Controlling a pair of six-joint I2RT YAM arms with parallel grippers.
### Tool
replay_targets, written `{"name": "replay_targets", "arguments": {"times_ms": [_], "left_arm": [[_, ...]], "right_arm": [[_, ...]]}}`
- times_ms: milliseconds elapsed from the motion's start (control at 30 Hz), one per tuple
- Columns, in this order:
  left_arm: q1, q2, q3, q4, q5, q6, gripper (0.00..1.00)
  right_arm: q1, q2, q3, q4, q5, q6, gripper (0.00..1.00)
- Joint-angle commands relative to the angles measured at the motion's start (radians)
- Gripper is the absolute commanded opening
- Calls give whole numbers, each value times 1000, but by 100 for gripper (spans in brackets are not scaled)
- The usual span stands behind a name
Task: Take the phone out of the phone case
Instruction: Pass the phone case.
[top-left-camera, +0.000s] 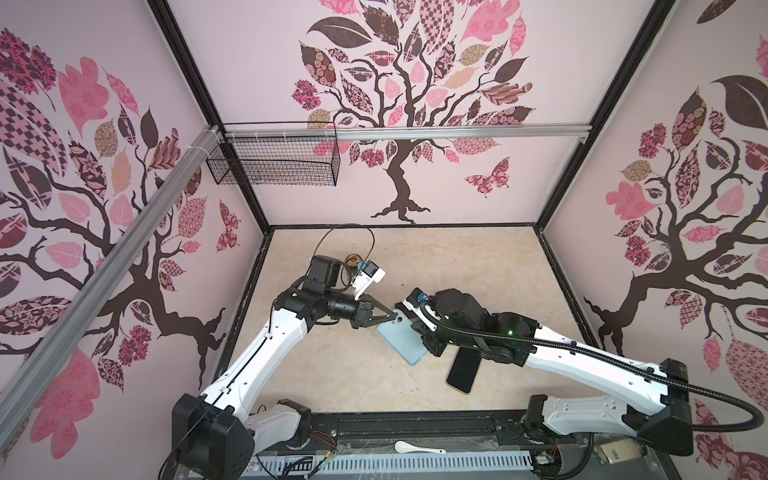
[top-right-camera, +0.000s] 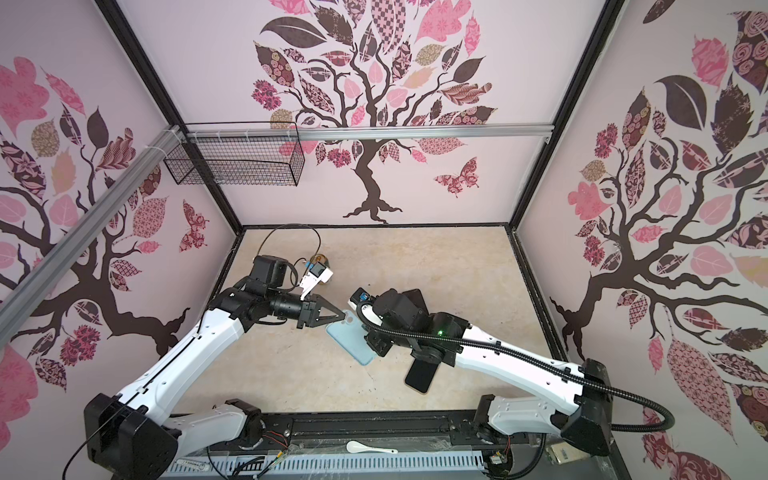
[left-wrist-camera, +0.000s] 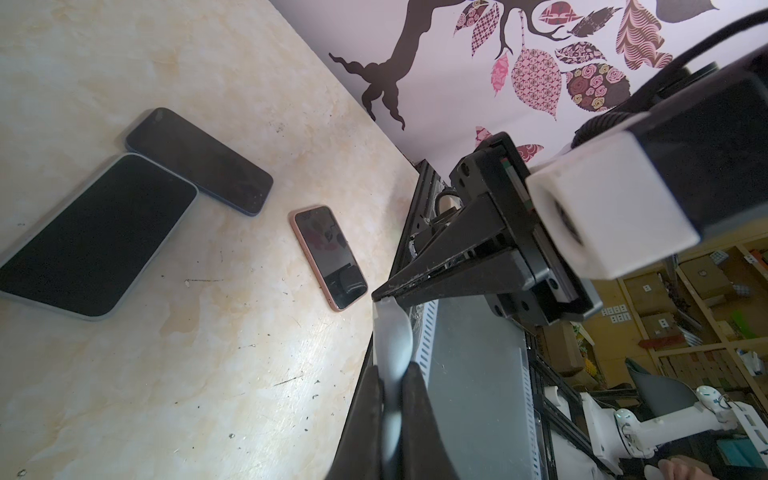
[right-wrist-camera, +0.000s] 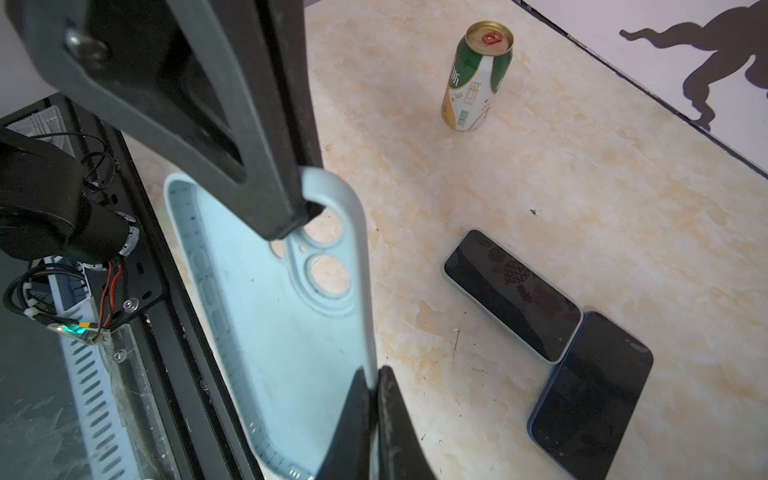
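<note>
The light blue phone case (right-wrist-camera: 266, 332) is empty and hangs tilted above the table between both grippers; it also shows in both top views (top-left-camera: 401, 345) (top-right-camera: 353, 343). My left gripper (left-wrist-camera: 392, 370) is shut on the case's end rim by the camera holes (right-wrist-camera: 328, 274). My right gripper (right-wrist-camera: 376, 374) is shut on the case's long side wall. A black phone (top-left-camera: 463, 372) with a pinkish rim lies flat on the table, outside the case, partly under my right arm. It also appears in the left wrist view (left-wrist-camera: 330, 257).
Two more phones lie side by side on the table, one in a pale case (right-wrist-camera: 511, 295) and one dark blue (right-wrist-camera: 590, 395). A green and gold can (right-wrist-camera: 478, 79) stands at the back left. A wire basket (top-left-camera: 274, 160) hangs on the rear wall. A white spoon (top-left-camera: 415, 448) lies on the front rail.
</note>
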Motion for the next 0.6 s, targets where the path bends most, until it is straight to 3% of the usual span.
{"name": "replay_targets", "arguments": {"times_ms": [0,100,133,300,333,433,567], "left_arm": [[-3,-1,38,16,1,-3,0],[-4,-6,31,23,-27,-9,0],[-3,-11,30,27,-37,-12,8],[-3,-53,8,92,-187,-80,78],[-4,-63,3,109,-251,-108,84],[-4,-78,-16,138,-399,-164,98],[-3,-54,-16,120,-523,-189,98]], "right_arm": [[3,2,-17,19,8,16,2],[3,2,-33,42,16,34,0],[3,5,-35,46,27,41,0],[2,15,-43,54,115,98,0],[0,17,-49,54,156,117,0],[-55,27,-63,40,195,181,0],[-246,47,-89,26,38,264,0]]}}
